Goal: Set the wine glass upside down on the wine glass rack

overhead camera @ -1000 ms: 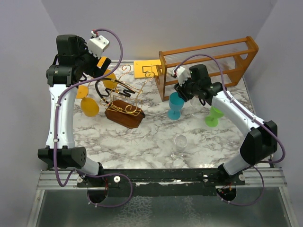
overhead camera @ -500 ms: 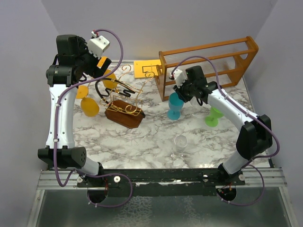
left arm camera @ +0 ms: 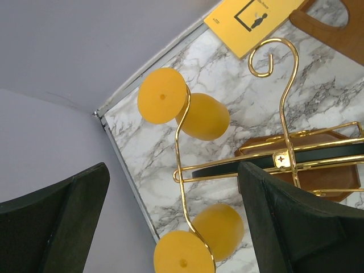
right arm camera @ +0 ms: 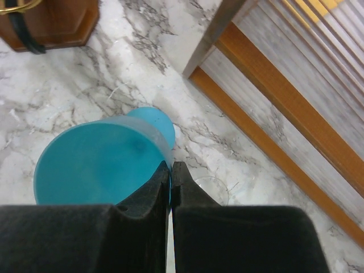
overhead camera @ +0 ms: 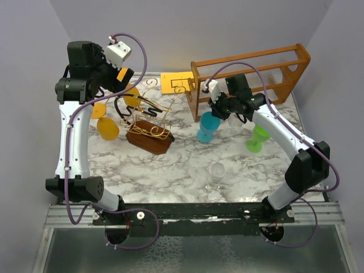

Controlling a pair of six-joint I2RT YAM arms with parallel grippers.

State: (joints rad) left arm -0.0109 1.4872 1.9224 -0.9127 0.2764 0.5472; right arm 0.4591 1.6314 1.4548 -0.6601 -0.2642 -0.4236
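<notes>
R wrist: R tool [right arm camera: 170,166] pinches blue glass [right arm camera: 94,165] rim | top: hidden

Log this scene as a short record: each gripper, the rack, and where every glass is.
left gripper: open, empty, by rack
right gripper: shut on blue glass rim
rack: two yellow glasses hanging on it
green glass: upright, right of blue glass
clear glass: upright, nearer the robot than blue glass

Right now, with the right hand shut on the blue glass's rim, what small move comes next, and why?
Probably a short straight lift: the right hand pinches the blue wine glass by its rim, its foot down near the table, the wooden frame close beside.
</notes>
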